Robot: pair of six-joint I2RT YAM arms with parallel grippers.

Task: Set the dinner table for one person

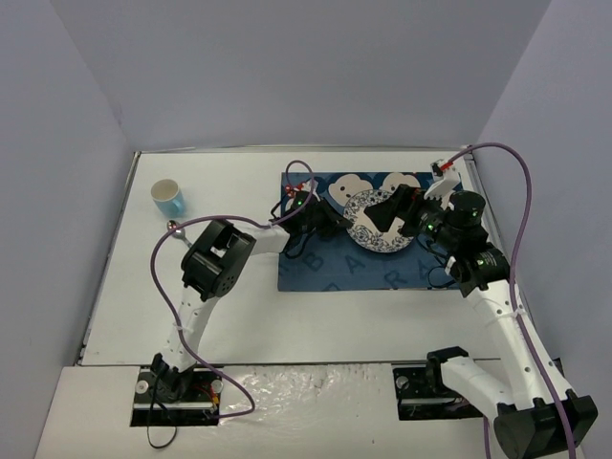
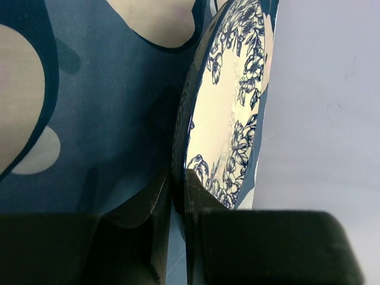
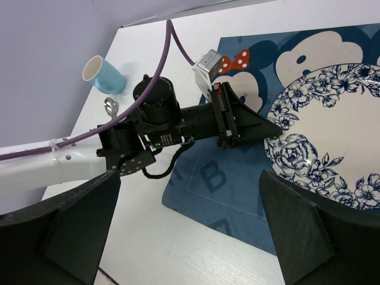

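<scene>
The white dinner table (image 1: 239,325) carries a blue cartoon-face placemat (image 1: 325,273). A white plate with a blue flower pattern (image 1: 368,234) is over the placemat's middle. My left gripper (image 1: 337,218) is shut on the plate's left rim; in the left wrist view the rim (image 2: 205,113) runs between the two fingers (image 2: 178,178). My right gripper (image 1: 387,212) hovers above the plate with its jaws wide open and empty (image 3: 190,178). The right wrist view shows the plate (image 3: 332,142) and the left gripper (image 3: 270,129) on its edge.
A light blue cup (image 1: 168,198) stands at the table's far left, with a spoon (image 1: 177,229) just in front of it. Both show in the right wrist view: cup (image 3: 104,74), spoon (image 3: 110,105). Grey walls close in three sides.
</scene>
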